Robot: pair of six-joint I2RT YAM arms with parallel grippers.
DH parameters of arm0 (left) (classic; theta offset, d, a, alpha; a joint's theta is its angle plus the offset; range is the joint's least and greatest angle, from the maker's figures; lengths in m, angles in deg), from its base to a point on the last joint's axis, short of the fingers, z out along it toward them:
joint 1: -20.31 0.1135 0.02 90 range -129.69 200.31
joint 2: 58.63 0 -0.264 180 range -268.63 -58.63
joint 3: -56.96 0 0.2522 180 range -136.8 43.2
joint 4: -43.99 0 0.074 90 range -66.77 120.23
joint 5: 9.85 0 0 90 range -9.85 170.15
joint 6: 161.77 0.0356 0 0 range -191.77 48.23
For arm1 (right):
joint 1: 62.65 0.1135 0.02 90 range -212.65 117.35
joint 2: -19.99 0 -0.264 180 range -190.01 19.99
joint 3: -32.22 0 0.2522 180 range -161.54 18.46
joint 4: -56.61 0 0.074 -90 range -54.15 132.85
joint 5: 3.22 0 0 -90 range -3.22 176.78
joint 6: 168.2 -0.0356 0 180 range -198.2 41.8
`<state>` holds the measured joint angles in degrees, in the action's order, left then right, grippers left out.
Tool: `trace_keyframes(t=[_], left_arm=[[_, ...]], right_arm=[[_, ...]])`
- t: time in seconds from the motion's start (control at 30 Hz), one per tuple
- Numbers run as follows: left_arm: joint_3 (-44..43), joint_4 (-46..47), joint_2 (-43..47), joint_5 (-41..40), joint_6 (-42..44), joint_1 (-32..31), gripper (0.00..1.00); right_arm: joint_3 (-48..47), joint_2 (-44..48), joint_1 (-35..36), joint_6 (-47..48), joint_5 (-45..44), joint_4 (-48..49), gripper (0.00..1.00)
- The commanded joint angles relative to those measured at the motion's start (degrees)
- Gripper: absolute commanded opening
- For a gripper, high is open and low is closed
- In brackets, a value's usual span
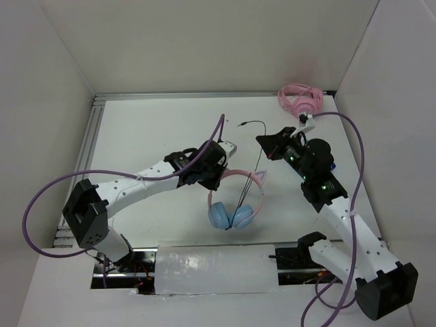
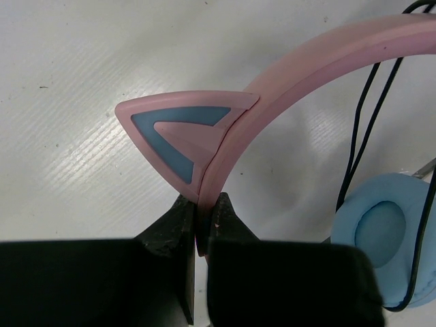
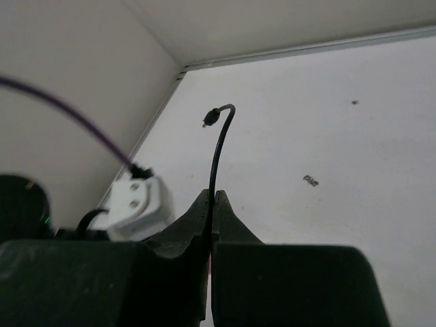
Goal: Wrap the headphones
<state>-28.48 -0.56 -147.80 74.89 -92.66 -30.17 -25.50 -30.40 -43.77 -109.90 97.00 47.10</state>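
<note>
In the left jaws, pink cat-eared headphones point(image 1: 219, 214), blue cups point(image 2: 381, 235)

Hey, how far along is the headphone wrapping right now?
Done: both grips are set. The left gripper is shut on the pink headband of the headphones; the right gripper pinches the black cable near its plug. In hand: that end is held out from the band. Left: some cable already runs round the headphones, so the rest of the winding remains.

cat-eared headphones point(image 1: 219, 214): 1 | all-pink headphones point(image 1: 300, 102): 1 | arms point(image 1: 136, 185) point(image 1: 340, 212): 2 | pincers point(image 2: 201, 221) point(image 3: 212, 208): 2
</note>
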Motion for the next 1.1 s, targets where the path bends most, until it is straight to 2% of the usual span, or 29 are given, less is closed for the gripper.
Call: trace_keyframes(t=[0.0, 0.2, 0.27, 0.33, 0.37, 0.43, 0.47, 0.5, 0.57, 0.6, 0.7, 0.87, 1.07], left_arm=[[-3.0, -2.9, -0.3, 2.8, -1.5, 2.0, 0.0], [-4.8, -0.9, -1.1, 9.0, -0.7, 6.0, 0.0], [-5.0, -0.9, -1.4, 9.9, -1.0, 7.1, 0.0], [-5.9, -1.4, -2.4, 9.5, -1.4, 7.8, 0.0], [-6.2, -1.8, -2.7, 9.5, -1.8, 8.2, 0.0], [-7.2, -2.6, -3.6, 9.7, -2.4, 8.9, 0.0], [-7.3, -2.6, -3.8, 10.1, -2.5, 9.2, 0.0], [-7.4, -2.3, -4.0, 11.0, -2.6, 9.8, 0.0], [-7.9, -1.4, -4.2, 12.5, -2.3, 10.4, 0.0], [-8.4, -0.9, -4.4, 13.4, -2.0, 11.2, 0.0], [-9.9, -1.5, -5.5, 13.6, -2.1, 11.6, 0.0], [-14.3, -1.0, -8.6, 14.5, -1.8, 11.9, 0.0], [-23.4, -3.4, -15.8, 14.0, -1.7, 11.9, 0.0]], right_arm=[[1.9, 5.6, 2.7, 10.1, 8.5, 11.9, 0.0], [3.4, 8.3, 9.3, 30.7, 23.2, 5.9, 0.0], [3.7, 8.6, 11.3, 39.1, 28.3, 2.3, 0.0], [3.9, 9.2, 12.6, 42.9, 33.2, -1.0, 0.0], [3.5, 9.2, 13.6, 49.3, 35.4, -2.8, 0.0], [2.7, 8.5, 14.4, 55.9, 39.1, -10.8, 0.0], [1.7, 7.6, 15.1, 63.4, 42.6, -13.9, 0.0], [1.0, 7.0, 15.3, 66.8, 44.4, -19.4, 0.0], [-0.2, 5.8, 15.7, 70.1, 46.7, -23.0, 0.0], [-0.7, 5.0, 15.7, 75.5, 48.1, -27.6, 0.0], [-0.9, 4.3, 15.8, 83.0, 48.6, -33.4, 0.01], [-0.1, 2.1, 17.3, 81.5, 41.8, -32.8, 0.07], [0.1, -1.6, 19.8, 70.5, 27.2, -27.5, 0.17]])
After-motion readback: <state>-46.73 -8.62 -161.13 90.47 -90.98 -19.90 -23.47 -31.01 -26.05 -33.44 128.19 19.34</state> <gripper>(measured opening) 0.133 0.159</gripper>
